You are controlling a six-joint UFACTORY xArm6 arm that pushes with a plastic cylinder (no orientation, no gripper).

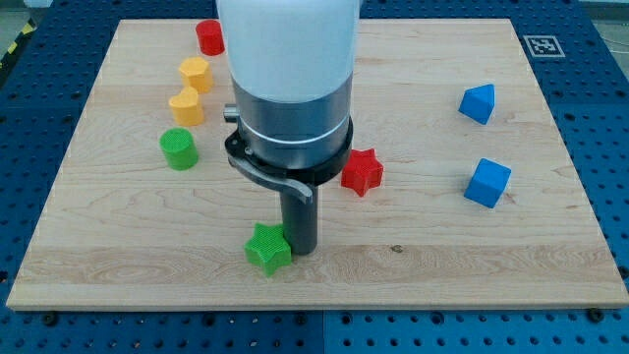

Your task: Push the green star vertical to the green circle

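Tip contact at green star, lower centre of bench.
My tip (301, 248) touches the right side of the green star (267, 247); no gripper is fitted. The green circle (179, 148) sits well apart, upper left. The arm housing hides the bench (442, 246) behind it; a corner marker (541, 45) is unreadable.

My tip (301, 250) touches the right side of the green star (267, 247) near the worktop's (442, 256) bottom edge. The green circle (179, 148) lies toward the upper left; a red star (362, 171) stands right of the rod.
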